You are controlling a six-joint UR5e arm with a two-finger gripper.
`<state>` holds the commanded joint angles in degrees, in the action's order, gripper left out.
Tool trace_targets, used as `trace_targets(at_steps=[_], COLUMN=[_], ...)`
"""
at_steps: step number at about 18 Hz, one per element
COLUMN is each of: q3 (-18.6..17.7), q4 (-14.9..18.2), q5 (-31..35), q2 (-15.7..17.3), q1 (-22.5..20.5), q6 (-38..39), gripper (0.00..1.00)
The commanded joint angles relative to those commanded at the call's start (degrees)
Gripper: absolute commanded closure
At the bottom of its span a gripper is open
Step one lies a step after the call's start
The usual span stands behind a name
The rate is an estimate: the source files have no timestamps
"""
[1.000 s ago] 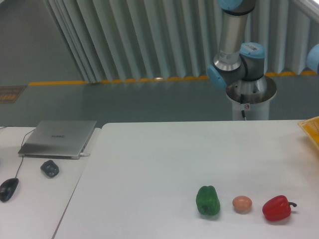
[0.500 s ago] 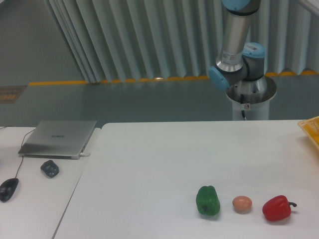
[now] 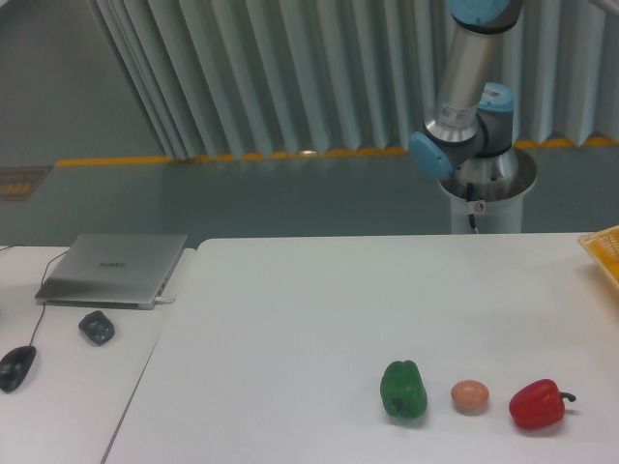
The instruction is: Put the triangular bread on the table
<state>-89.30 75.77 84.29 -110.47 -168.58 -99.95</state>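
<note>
Checking the scene against the task: no triangular bread visible anywhere, and no gripper in frame either, so pincer state cannot be told. Only the arm's column and shoulder joint (image 3: pixel 462 126) visible, behind the far edge of the table (image 3: pixel 290 319), rising out of the top of the picture. On the table, near its front edge, a green pepper (image 3: pixel 403 390), just right of it a small brown egg (image 3: pixel 470 395), then a red pepper (image 3: pixel 537 404). At the table's right edge, a corner of a yellow basket (image 3: pixel 604 249), contents hidden; bread possibly there, unconfirmed. Beside the table's left edge, a desk with laptop (image 3: pixel 114 269) and mouse (image 3: pixel 17 366). Judged stage: fetching not yet complete. Recommended for placement: choose bare surface toward the table's middle, well apart from the three items; lower flat and release only on contact.
</note>
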Motion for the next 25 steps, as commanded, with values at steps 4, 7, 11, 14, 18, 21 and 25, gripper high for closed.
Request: trace_targets(at_steps=[4, 7, 11, 14, 18, 21, 25], q3=[0.3, -0.3, -1.0, -1.8, -1.9, -1.8, -2.1], q4=[-0.4, 0.0, 0.0, -0.1, 0.2, 0.8, 0.8], q5=[0.1, 1.8, 5.9, 5.8, 5.6, 5.8, 5.6], q2=[-0.8, -0.5, -1.0, -1.1, -1.1, -0.8, -1.1], q1=[0.7, 1.2, 1.4, 1.1, 1.1, 1.4, 1.1], q6=[4.8, 2.0, -0.2, -0.9, -1.0, -1.0, -1.0], gripper=[0.0, 0.0, 0.0, 0.0, 0.0, 0.0, 0.0])
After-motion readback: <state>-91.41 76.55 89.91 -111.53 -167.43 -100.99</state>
